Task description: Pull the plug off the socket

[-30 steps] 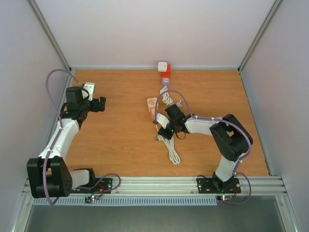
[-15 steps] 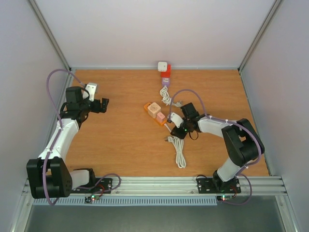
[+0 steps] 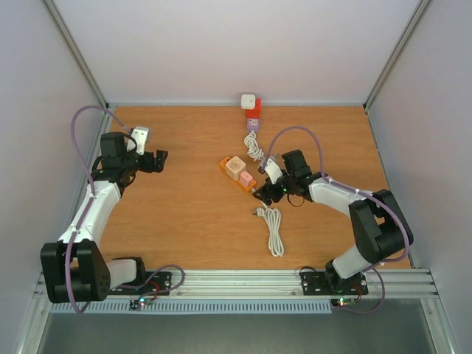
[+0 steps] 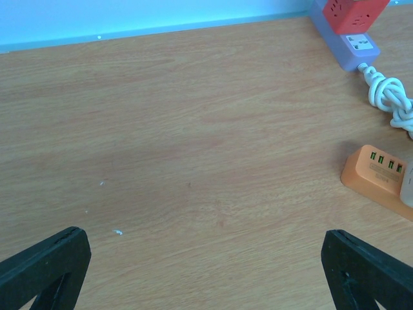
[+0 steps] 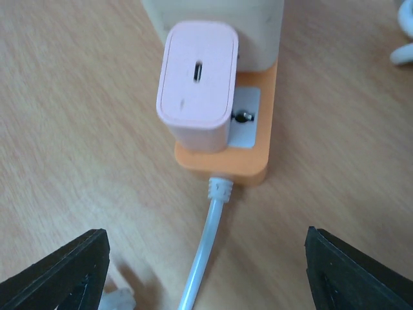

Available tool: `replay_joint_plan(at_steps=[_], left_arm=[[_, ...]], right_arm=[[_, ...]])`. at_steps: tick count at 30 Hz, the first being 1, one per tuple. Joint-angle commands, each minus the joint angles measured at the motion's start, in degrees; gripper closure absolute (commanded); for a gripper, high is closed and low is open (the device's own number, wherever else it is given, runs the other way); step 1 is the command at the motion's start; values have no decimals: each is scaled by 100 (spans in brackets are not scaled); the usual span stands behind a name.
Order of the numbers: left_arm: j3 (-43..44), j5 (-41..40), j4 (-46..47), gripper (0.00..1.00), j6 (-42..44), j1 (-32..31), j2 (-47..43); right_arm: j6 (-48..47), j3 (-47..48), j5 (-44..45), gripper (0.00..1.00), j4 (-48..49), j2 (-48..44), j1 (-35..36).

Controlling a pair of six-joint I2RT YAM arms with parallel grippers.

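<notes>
Two pincers show from above. The left pincer [image 3: 156, 159] is spread wide and holds nothing, over the wood-grain worktop [image 3: 184, 221] at the left. The right pincer [image 3: 259, 193] is also wide and empty, just beside the near end of the one orange socket strip [image 3: 226, 163]. Two blocks stand in that strip: a cream adapter [image 3: 235, 165] and, nearer the pincer, the pink plug [image 3: 245, 177]. One bundled white cable [image 3: 274, 232] lies near the right arm. One knotted cord [image 3: 254, 147] leads back to a purple strip [image 3: 253, 124], which carries a red cube [image 3: 253, 112] with a white cube [image 3: 248, 100] behind it.

From the left wrist, two black wedge-shaped fingers [image 4: 45, 265] frame bare worktop, far apart. Only this view shows four green ports in a row on the orange socket strip [image 4: 381, 174]. The purple strip [image 4: 352, 44], red cube [image 4: 352, 13] and knotted cord [image 4: 387, 97] sit at the upper right.

From the right wrist, two black fingers [image 5: 64, 268] stand wide at the lower corners, touching nothing. The pink plug [image 5: 197, 90] is a smooth block with rounded corners and one slot in its top. It is seated upright in the orange socket strip [image 5: 251, 155], touching the cream adapter [image 5: 213, 19]. Only here does the white socket face beside the plug show; the white cable [image 5: 203, 252] leaves the strip's end.
</notes>
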Motion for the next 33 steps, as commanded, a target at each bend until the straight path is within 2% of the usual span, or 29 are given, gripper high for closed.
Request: replay_joint_plan(at_steps=[1,6,11,18,23,28,33], left_arm=[[58,151,213,0,100,-21,-95],[45,180,202,0,133,-21,-139],[21,161,190,0,171,-21,-172],[-8,153,193,0,188,-23,-217],[-8,108,171,0,233,-25,-233],[-71,116,199,0,276,-25,-292],[-183,425,110,0,487,-21,-390]], right_arm=[[295,408,-51,16,432,382,165],[425,660,438,9,799,856,408],[491,966,683,13,894,1341,503],[405,1237,631,29,1045,1774,643],[310,1243,717,45,1062,1863,783],[226,1150,756,54,1050,1805,922],[54,916,693,58,974,1600,1245]])
